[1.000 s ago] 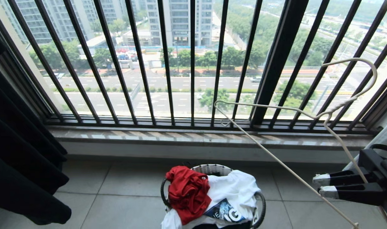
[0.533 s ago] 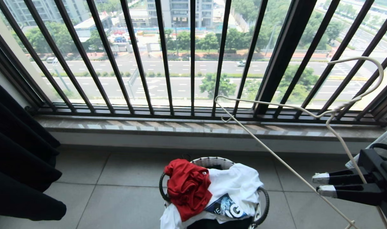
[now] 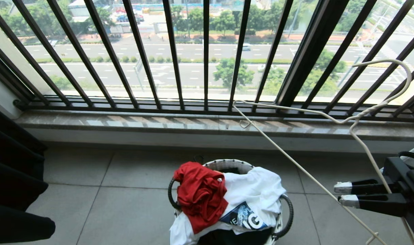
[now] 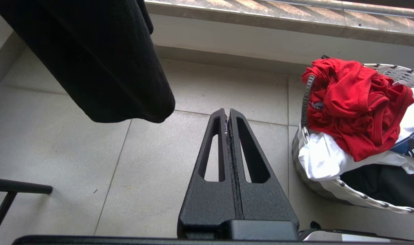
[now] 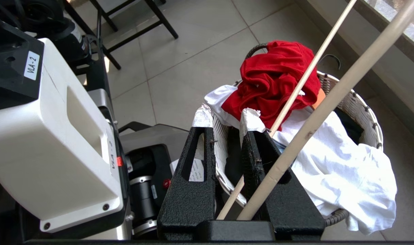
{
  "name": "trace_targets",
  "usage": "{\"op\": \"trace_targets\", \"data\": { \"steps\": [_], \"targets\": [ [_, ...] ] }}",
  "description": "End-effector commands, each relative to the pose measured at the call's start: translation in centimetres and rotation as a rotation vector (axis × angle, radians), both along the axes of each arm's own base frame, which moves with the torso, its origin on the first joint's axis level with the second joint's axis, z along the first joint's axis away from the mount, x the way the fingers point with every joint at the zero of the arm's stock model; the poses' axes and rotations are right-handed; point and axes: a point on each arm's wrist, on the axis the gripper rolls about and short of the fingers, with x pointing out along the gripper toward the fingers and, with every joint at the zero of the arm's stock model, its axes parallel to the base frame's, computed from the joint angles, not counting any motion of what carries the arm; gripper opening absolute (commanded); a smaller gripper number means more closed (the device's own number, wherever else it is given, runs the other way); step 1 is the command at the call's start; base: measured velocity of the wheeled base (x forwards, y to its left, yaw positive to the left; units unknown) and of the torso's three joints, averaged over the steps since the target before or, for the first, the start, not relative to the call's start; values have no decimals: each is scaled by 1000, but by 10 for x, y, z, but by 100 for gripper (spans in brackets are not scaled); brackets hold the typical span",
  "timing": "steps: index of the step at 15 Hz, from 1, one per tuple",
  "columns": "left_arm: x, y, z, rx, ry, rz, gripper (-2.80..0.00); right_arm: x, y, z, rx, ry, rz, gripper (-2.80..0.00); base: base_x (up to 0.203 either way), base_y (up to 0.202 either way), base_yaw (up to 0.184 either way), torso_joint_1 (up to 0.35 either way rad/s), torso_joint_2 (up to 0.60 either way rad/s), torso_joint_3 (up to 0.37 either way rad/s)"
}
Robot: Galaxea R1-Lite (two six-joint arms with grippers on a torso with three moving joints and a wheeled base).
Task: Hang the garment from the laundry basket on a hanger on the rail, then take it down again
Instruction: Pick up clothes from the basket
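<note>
The red garment (image 3: pixel 200 194) lies bunched on top of the laundry basket (image 3: pixel 227 164) on the tiled floor below the window. The left wrist view also shows the garment (image 4: pixel 353 102) and basket (image 4: pixel 363 200), and so does the right wrist view: garment (image 5: pixel 275 78), basket (image 5: pixel 360 102). My right gripper (image 3: pixel 344 194) is to the right of the basket, shut on the pale wire hanger (image 3: pixel 351 120), whose hook points up at the window bars. The hanger (image 5: pixel 334 100) runs out past my right gripper (image 5: pixel 227 119). My left gripper (image 4: pixel 227 114) hangs shut and empty over the floor, left of the basket. The rail is out of view.
A white cloth (image 3: pixel 258 194) fills the basket beside the red garment. A black garment (image 3: pixel 13 190) hangs at the left. The black barred window railing (image 3: pixel 207 51) and stone sill (image 3: pixel 159 124) stand behind the basket. Chair legs (image 5: pixel 138 30) and my own base (image 5: pixel 57 136) are close by.
The whole head view has tipped downward, so the window and sill sit higher in the picture and more of the basket shows. My right gripper still holds the hanger.
</note>
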Motion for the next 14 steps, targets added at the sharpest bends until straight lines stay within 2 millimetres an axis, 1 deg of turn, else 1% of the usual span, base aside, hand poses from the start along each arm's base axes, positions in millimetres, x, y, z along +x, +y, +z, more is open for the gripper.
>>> {"op": "trace_targets", "data": {
  "steps": [1,4,6,8,14],
  "targets": [
    [0,0,0,0,2,1,-280,0,-3,3,3,-11,-14,-280,0,0,0,5,3,-193],
    [0,0,0,-2,1,1,-280,2,-5,10,46,63,-53,-280,0,0,0,4,4,-87],
    [0,0,0,-1,0,1,-280,6,-5,15,68,64,-67,-280,0,0,0,0,0,0],
    [0,0,0,-2,0,1,-280,5,-5,19,84,67,-75,-280,0,0,0,0,0,0],
    [0,0,0,-2,1,1,-280,8,-3,17,85,77,-64,-280,0,0,0,0,0,0]
  ]
}}
